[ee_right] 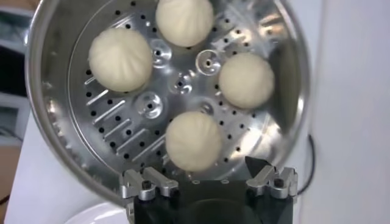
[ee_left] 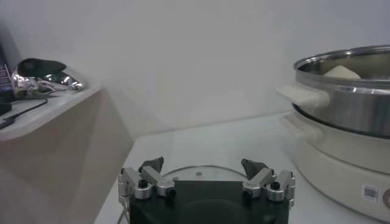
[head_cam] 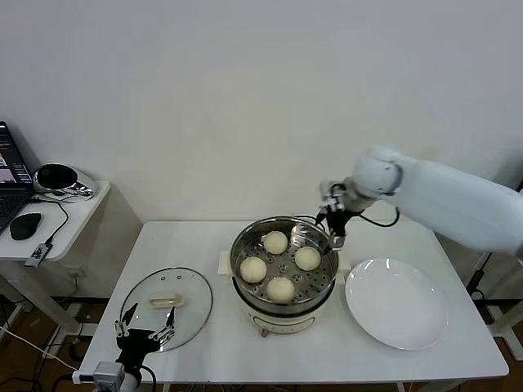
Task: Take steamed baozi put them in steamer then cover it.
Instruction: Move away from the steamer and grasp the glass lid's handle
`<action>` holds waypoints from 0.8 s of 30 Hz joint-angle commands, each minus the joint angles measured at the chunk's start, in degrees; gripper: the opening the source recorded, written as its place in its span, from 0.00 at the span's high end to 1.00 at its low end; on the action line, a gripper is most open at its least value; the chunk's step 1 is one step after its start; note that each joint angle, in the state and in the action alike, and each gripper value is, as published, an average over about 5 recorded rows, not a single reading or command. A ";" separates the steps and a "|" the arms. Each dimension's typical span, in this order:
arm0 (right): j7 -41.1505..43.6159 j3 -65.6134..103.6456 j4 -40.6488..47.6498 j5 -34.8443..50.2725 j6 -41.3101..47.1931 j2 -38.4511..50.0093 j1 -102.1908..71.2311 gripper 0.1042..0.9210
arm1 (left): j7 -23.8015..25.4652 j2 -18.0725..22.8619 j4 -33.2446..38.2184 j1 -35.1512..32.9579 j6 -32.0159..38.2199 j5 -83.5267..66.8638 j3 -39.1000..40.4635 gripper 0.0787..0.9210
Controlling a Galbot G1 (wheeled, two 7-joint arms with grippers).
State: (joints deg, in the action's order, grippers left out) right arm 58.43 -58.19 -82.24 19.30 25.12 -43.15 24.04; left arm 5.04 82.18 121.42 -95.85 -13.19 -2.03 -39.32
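Four cream-white baozi lie on the perforated tray of the steel steamer (head_cam: 282,320) at the table's centre: one at the back (head_cam: 275,242), one on the right (head_cam: 307,258), one on the left (head_cam: 253,269), one at the front (head_cam: 280,289). In the right wrist view they show inside the pot wall (ee_right: 55,122), the nearest baozi (ee_right: 194,140) just before the jaws. My right gripper (head_cam: 333,220) (ee_right: 201,170) hovers over the pot's far right rim, open and empty. The glass cover (head_cam: 167,306) (ee_left: 201,173) lies flat at the front left. My left gripper (head_cam: 147,333) (ee_left: 204,164) is open at its near edge.
An empty white plate (head_cam: 396,304) lies right of the steamer. A side table (head_cam: 78,216) at the far left holds a laptop, a mouse (head_cam: 24,225) and cables. The steamer (ee_left: 353,103) stands to the right of the left gripper.
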 commanded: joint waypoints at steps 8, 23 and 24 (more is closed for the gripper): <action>-28.05 76.70 -15.27 17.05 -12.51 19.80 -64.38 0.12 | -2.02 0.34 -1.30 0.40 2.01 -1.69 0.10 0.12; -49.02 110.42 -20.79 17.58 -31.43 -21.15 -104.51 0.12 | -4.34 0.23 -5.00 2.52 6.66 4.15 1.70 0.12; -49.65 110.38 -20.76 18.05 -32.20 -22.87 -105.94 0.12 | -4.39 0.26 -5.58 3.04 7.17 5.96 1.54 0.12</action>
State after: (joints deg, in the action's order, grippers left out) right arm 23.27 26.16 -98.76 33.81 4.82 -43.64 -51.06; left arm 1.80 82.53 118.01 -94.37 -8.70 -1.20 -37.88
